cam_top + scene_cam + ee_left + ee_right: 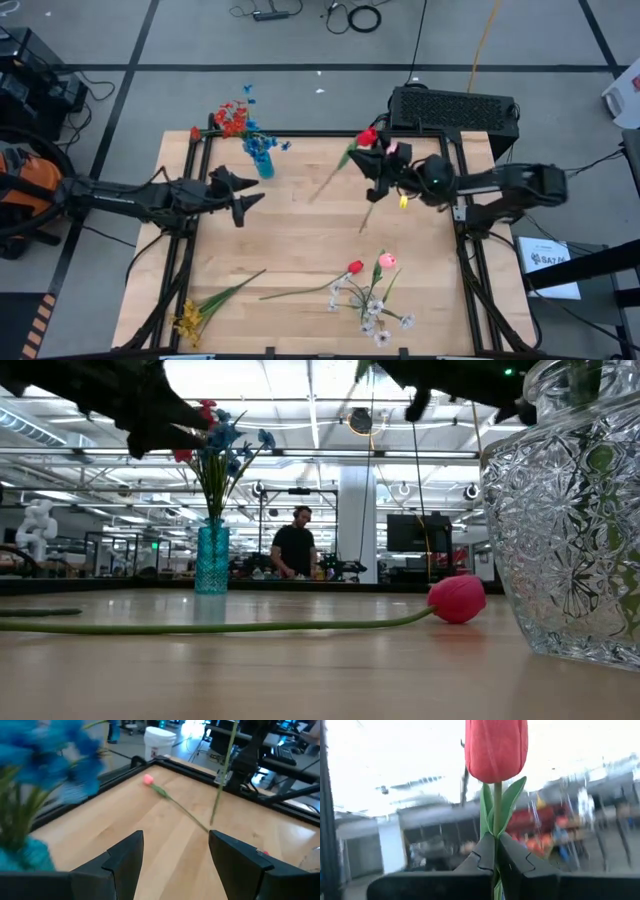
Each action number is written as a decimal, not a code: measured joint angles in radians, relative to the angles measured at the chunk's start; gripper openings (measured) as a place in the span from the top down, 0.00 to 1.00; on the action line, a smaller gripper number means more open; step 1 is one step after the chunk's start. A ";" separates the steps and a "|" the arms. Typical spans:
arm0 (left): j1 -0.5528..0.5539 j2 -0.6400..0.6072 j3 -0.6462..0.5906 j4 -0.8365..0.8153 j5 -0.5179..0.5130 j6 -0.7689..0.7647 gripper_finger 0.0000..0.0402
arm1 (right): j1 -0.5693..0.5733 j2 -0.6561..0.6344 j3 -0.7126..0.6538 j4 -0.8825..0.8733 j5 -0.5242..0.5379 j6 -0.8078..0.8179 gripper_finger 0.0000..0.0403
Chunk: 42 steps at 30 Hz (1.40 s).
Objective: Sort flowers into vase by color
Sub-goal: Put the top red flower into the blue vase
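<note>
My right hand is pinched tight on the green stem of a red tulip, the bud standing just above the fingertips in the wrist view; from overhead I see that hand held above the far right part of the worktop, the stem slanting down beneath it. My left hand hangs over the left side of the worktop with its fingers partly open and nothing between them, near the teal vase. That vase stands toward the far left corner and carries blue flowers, with red clusters just beside them (whether those sit in the same vase I cannot tell). Along the near edge lie a yellow sprig and another red tulip; a pink tulip and pale white blossoms stand in a glass vase. That cut-glass vase fills the right of the low view.
</note>
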 joint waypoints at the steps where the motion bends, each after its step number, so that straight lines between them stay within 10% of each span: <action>1: 0.000 -0.024 0.000 -0.028 -0.001 -0.022 0.43 | 0.000 0.037 0.018 0.055 0.000 -0.022 1.00; 17: 0.000 -0.124 -0.043 -0.198 0.002 -0.089 0.43 | 0.002 0.526 0.559 0.050 -0.081 -0.436 1.00; 25: 0.000 -0.210 -0.099 -0.196 0.013 -0.069 0.43 | 0.033 0.635 0.750 -0.223 -0.105 -0.600 1.00; 42: 0.000 -0.314 -0.115 -0.282 0.028 -0.071 0.43 | 0.003 0.659 0.800 -0.235 -0.137 -0.676 1.00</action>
